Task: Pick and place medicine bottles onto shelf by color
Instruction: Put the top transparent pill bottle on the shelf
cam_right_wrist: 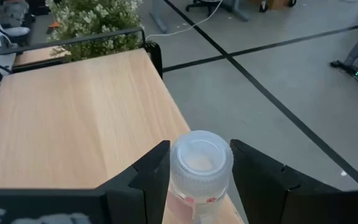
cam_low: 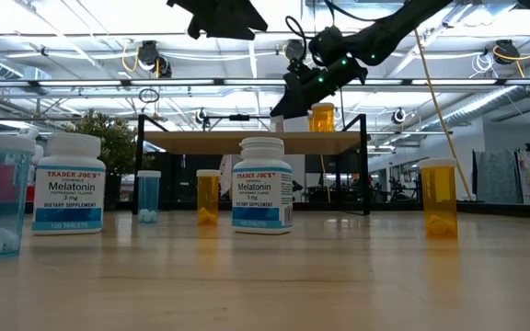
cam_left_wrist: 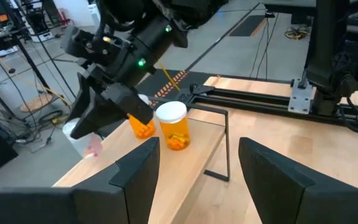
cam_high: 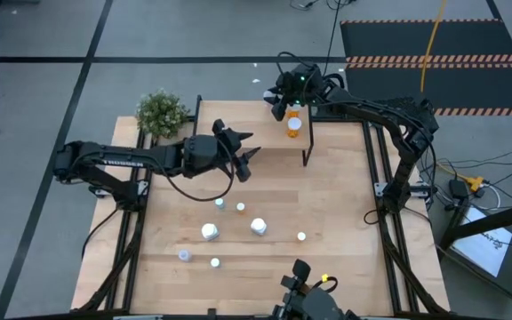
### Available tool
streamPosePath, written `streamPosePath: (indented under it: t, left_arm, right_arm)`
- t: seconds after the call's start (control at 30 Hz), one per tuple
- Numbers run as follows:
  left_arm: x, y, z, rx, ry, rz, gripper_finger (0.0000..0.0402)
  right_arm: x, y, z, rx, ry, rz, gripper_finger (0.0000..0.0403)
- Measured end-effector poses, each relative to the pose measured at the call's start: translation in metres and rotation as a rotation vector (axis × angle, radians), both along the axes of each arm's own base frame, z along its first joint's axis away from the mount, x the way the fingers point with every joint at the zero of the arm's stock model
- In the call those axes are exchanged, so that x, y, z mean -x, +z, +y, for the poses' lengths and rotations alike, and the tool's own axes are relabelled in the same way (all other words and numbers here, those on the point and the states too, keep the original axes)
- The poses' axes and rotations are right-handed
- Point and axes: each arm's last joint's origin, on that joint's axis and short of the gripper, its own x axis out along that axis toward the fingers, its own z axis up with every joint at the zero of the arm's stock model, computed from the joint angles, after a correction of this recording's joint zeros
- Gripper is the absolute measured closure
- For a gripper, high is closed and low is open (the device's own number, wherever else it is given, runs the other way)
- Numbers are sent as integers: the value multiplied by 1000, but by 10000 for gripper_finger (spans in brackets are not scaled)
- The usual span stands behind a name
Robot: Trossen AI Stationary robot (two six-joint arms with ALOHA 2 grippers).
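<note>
Two orange bottles point(cam_left_wrist: 175, 126) stood upright on the light-wood shelf point(cam_high: 265, 133) near its right end. A clear white-capped bottle point(cam_right_wrist: 199, 163) was at the shelf's far edge. Seven more bottles point(cam_high: 258, 226) stood scattered on the desk.

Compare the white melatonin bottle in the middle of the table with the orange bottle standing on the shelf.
The squat white Trader Joe's melatonin bottle has an opaque body with a printed label; the orange pill bottle is see-through and slimmer. The melatonin bottle stands on the wooden tabletop, the orange one up on the light-wood shelf. Both stand upright; both have white caps.
</note>
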Motion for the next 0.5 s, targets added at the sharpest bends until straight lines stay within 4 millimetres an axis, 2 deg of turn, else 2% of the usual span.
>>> streamPosePath:
  t: [0.5]
  left_arm:
    - [0, 0, 0, -3, -1, -2, 183]
  right_arm:
    - [2, -12, -5, -50, -39, 50, 245]
